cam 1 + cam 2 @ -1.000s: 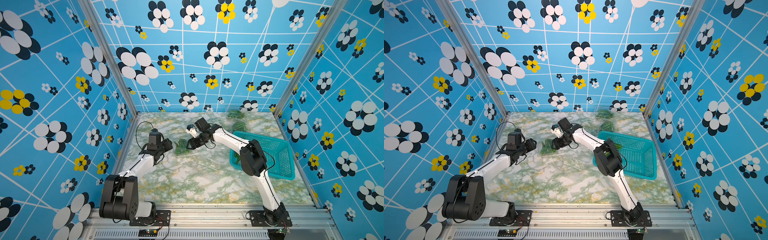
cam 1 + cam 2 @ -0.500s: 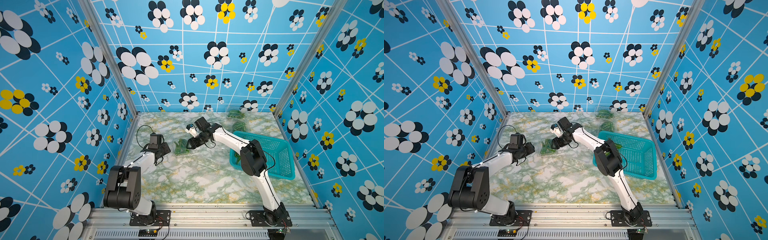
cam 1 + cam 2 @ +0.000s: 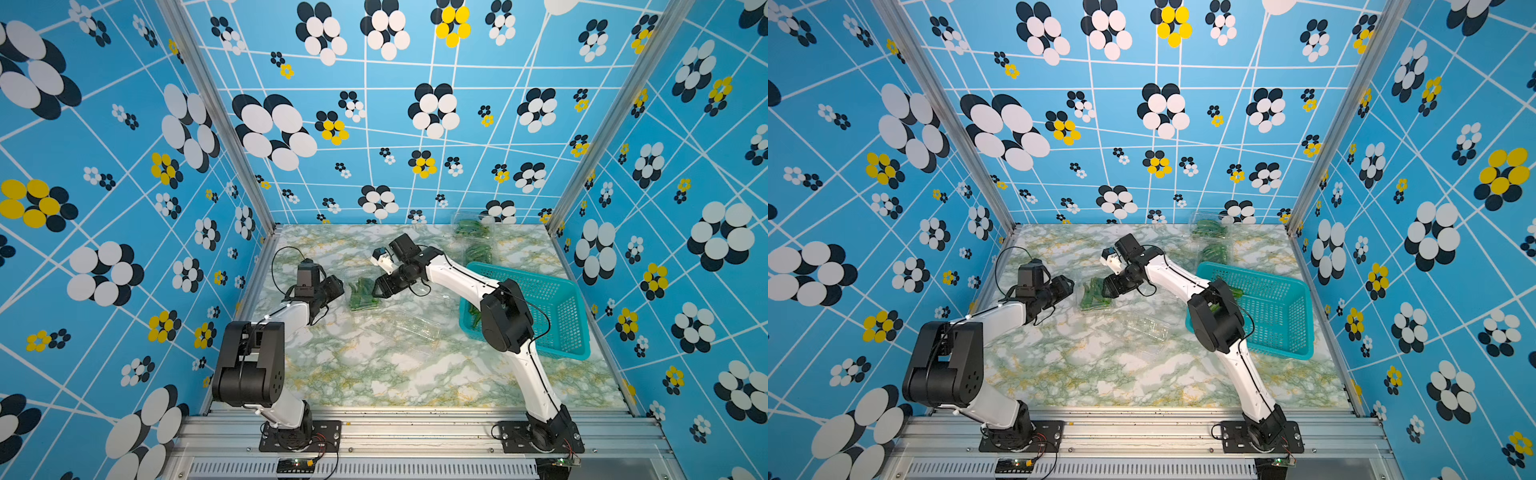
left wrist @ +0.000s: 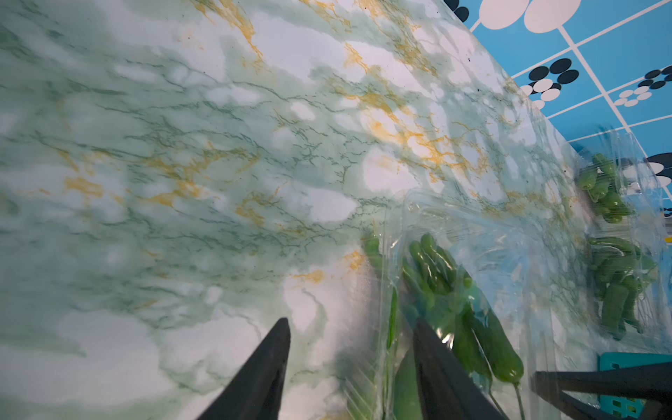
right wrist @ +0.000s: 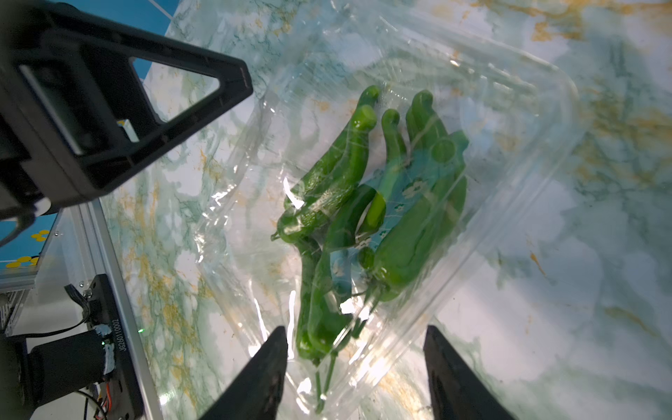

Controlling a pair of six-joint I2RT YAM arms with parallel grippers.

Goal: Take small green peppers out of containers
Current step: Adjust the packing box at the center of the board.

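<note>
I'm seeing both released: left gripper (image 4: 351,322) hovering at the left edge of the container (image 5: 509,127) of small green peppers (image 5: 411,218), right gripper (image 5: 355,329) straddling its right end.

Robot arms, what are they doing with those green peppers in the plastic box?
The robot is working on a clear box of small green peppers. Its left tool and right tool sit open on either side of the box, and neither seems to grip anything yet. An empty box lies nearby. Two full boxes wait at the back, and a few peppers are in the teal basket.
</note>
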